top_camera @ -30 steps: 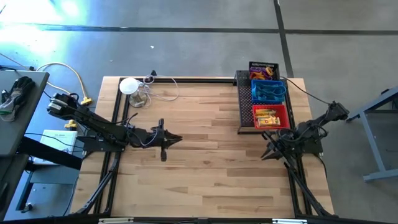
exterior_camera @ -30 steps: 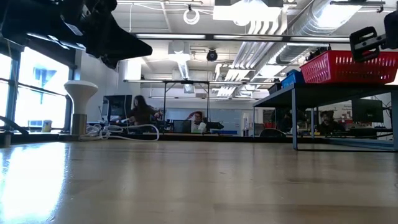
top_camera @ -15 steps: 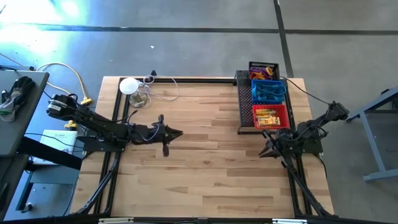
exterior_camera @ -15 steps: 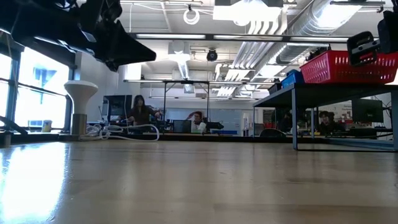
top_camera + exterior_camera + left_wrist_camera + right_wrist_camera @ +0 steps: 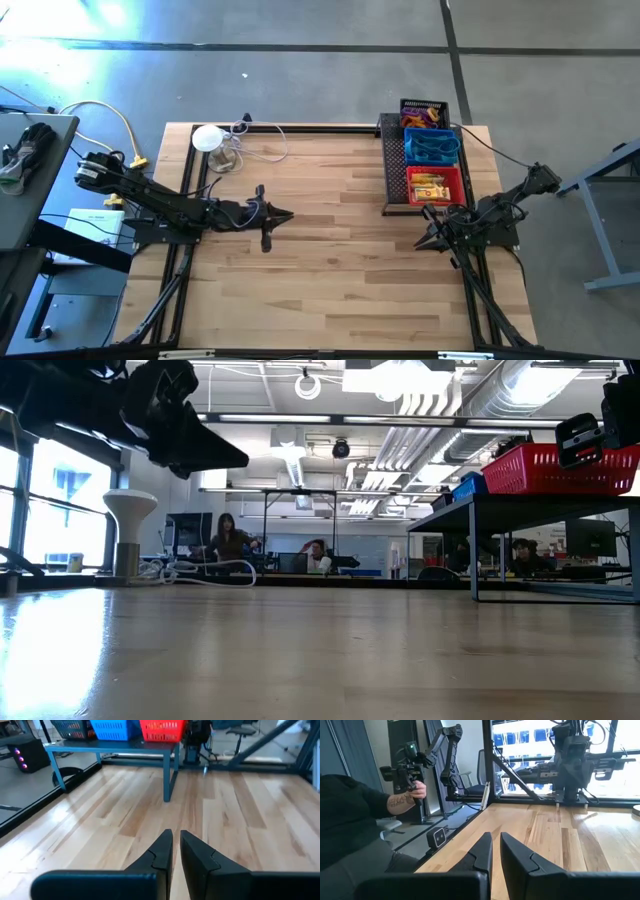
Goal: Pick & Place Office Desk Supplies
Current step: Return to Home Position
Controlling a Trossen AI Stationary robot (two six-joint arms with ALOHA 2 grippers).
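The left tool (image 5: 286, 215) hung over the left-middle of the bench (image 5: 330, 260) and pointed toward the right side. Its two fingers (image 5: 162, 852) were drawn together with only a thin slit between them and nothing in them. The right tool (image 5: 424, 244) hung near the bench's right edge, just in front of the shelf (image 5: 392, 170), and pointed across toward the left arm. Its fingers were likewise closed on nothing. In the low view the left tool was well above the wood.

Three small baskets stood in a row on the shelf at the right rear of the bench. The black basket (image 5: 424, 106) was farthest back, the blue basket (image 5: 432, 146) in the middle and the red basket (image 5: 436, 187) nearest the front. The red one held yellow and orange boxes (image 5: 428, 184). The blue one held blue items, and the black one held orange and purple pieces too small to tell apart. The low view showed the shelf on legs, with the baskets raised above the bench top.

A white disc (image 5: 207, 138) with cables sat at the rear left corner. In the right wrist view a person in a dark sleeve was beside the bench, one hand (image 5: 416, 790) around a dark handle.
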